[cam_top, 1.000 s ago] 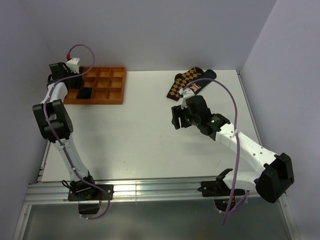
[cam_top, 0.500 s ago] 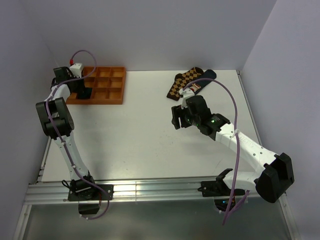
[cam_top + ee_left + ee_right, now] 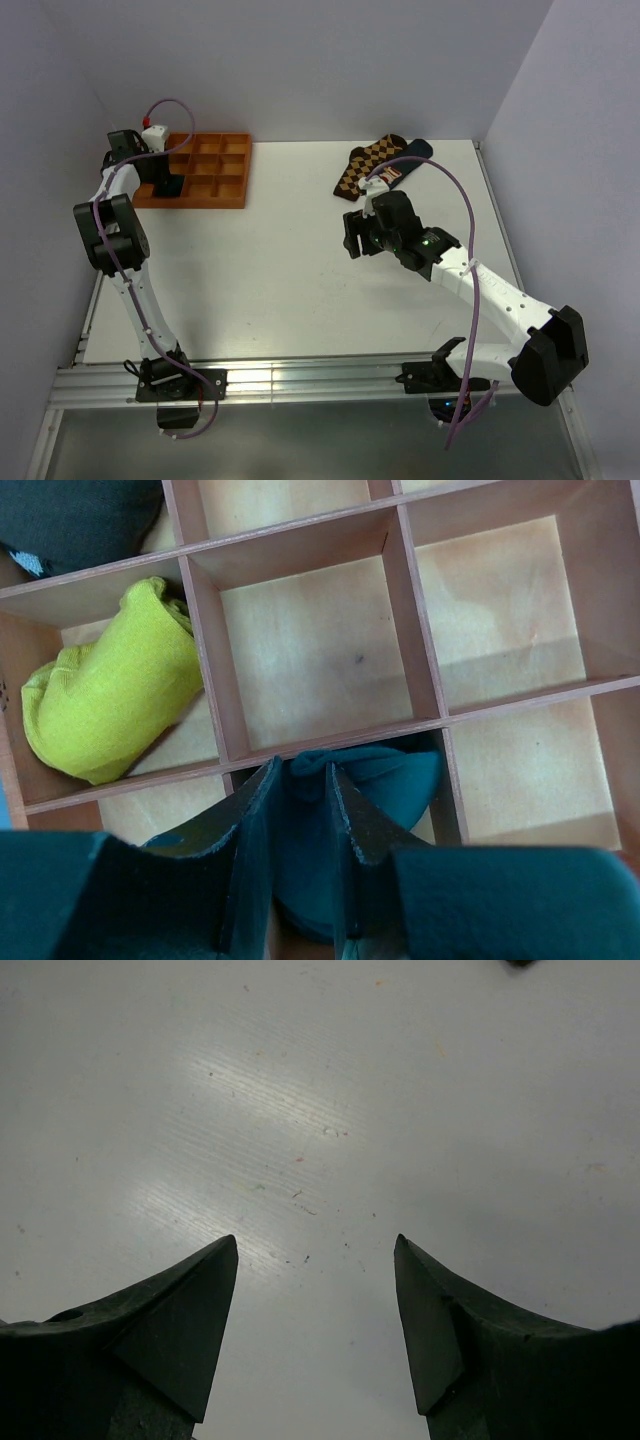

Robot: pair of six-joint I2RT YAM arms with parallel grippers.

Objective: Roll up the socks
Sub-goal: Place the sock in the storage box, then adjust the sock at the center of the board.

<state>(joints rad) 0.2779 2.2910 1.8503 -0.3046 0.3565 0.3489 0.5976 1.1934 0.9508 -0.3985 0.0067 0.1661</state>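
Nearest you, the right fingers point(image 3: 205, 1300) stand wide open and hold nothing; they hang over bare white counter point(image 3: 300, 1080), right of centre in the top view; only faint specks show on the surface below them.

Farther back and to the left, the left arm reaches to the wooden tray point(image 3: 215, 170) at the far left of the counter; the tray is split into square compartments by thin dividers.

The left fingers point(image 3: 260, 810) are nearly together, pinching a fold of the rolled teal sock point(image 3: 395, 780); you can see teal fabric in the narrow gap between them; the bundle sits inside a compartment in the tray's near row, toward its left end.

In the compartment diagonal to it lies a yellow-green sock point(image 3: 110, 695), bunched up and leaning on a divider; beyond that, a dark sock point(image 3: 70, 515) fills part of another compartment; the other compartments in the wrist view show bare wood.

At the far right of the counter lie brown-and-tan argyle socks point(image 3: 365, 165); a dark fabric piece point(image 3: 420, 149) touches their right side; you cannot tell what it is.
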